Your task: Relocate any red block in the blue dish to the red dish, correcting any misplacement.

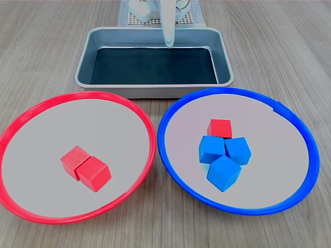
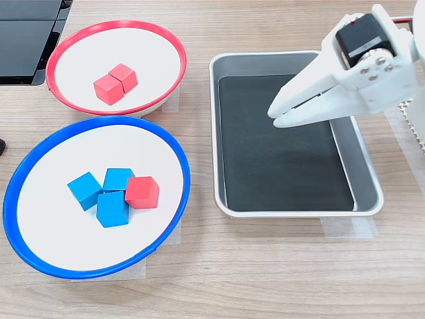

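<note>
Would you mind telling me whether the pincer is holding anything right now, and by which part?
Nothing is held: the pincer hangs empty over the metal tray.

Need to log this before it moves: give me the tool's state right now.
Tool: closed or nearly so, holding nothing, over the metal tray, away from both dishes.

White plastic gripper (image 2: 273, 115), black motor, perhaps screws
</note>
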Controlling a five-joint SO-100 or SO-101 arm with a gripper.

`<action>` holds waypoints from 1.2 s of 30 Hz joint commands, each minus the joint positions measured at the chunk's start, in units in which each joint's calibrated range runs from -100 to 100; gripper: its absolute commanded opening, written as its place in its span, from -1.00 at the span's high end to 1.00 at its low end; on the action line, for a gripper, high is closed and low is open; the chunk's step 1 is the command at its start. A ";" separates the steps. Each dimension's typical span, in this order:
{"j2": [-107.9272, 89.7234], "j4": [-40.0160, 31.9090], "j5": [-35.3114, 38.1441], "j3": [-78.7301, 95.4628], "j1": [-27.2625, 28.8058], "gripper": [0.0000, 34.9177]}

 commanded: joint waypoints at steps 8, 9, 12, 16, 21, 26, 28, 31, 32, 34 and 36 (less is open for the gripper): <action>-0.26 0.11 -0.20 0.00 0.51 0.98; -0.26 0.11 -0.20 0.00 0.51 0.98; -0.26 0.11 -0.20 0.00 0.51 0.98; -0.26 0.11 -0.20 0.00 0.51 0.98; 0.26 -0.30 0.63 0.00 -0.15 0.98; 6.91 -5.67 6.15 -2.55 1.17 0.98; 13.90 -7.24 9.43 -9.10 1.26 0.98; 24.39 -7.65 13.58 -18.75 0.51 0.98; 29.51 -7.90 15.48 -23.12 0.32 0.98; 37.95 -8.14 18.07 -30.86 -0.15 0.98; 44.52 -8.14 20.32 -36.87 -0.90 0.98</action>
